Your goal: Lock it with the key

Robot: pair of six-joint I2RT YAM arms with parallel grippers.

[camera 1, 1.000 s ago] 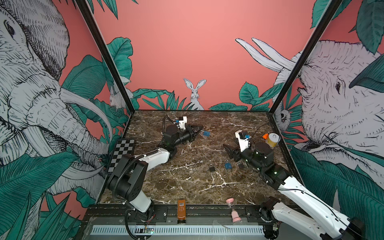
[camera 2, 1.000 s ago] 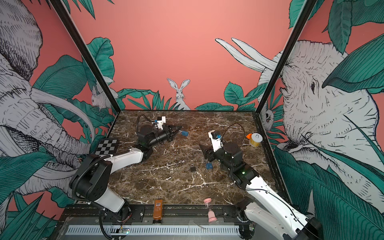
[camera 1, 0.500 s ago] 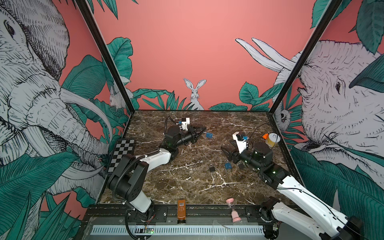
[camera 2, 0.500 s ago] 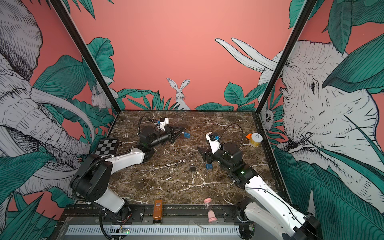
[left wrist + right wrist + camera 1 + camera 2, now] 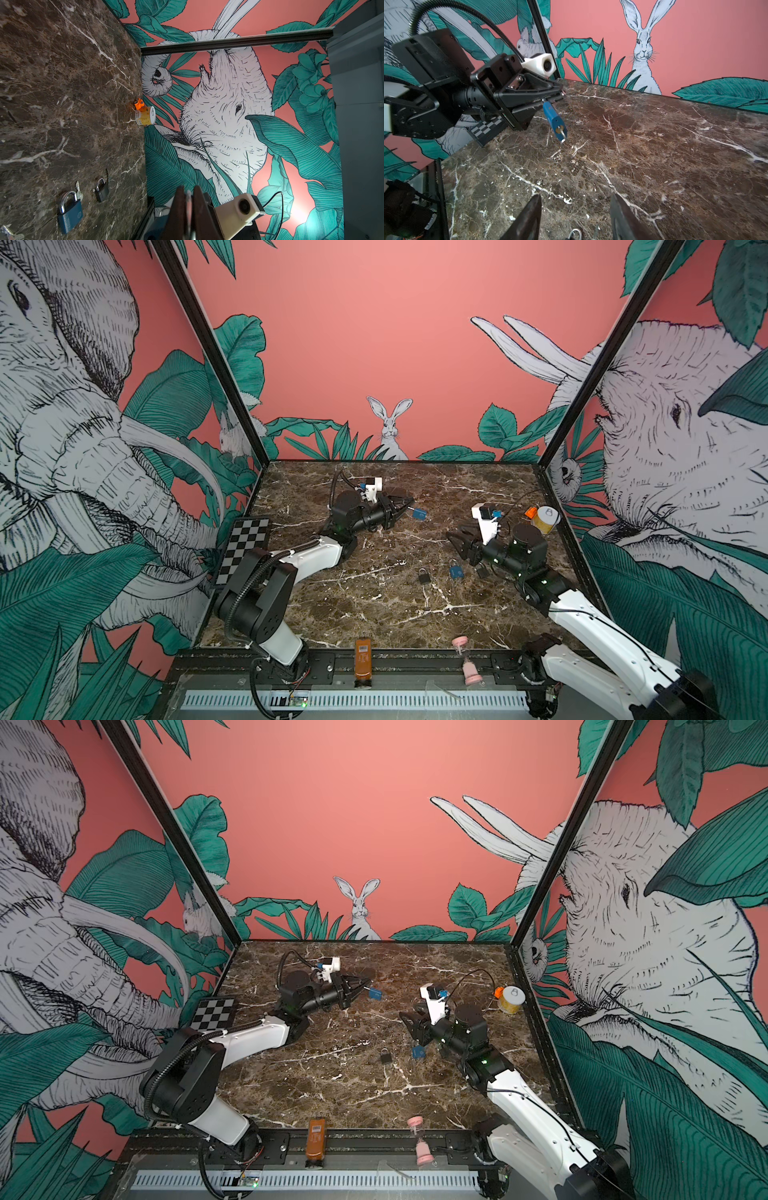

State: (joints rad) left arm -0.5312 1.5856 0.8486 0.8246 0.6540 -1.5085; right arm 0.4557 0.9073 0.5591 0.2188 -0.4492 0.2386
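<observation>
Shackle of blue padlock clamped in left end effector (rigid, probably swings); right end effector apart, empty. Tiny slick key: pinch its head flat.

The blue padlock's shackle is hidden between the left tool's fingers; the right wrist view's edge cuts off a dark padlock; the left wrist view's edge cuts off a loose key on the tabletop.
</observation>
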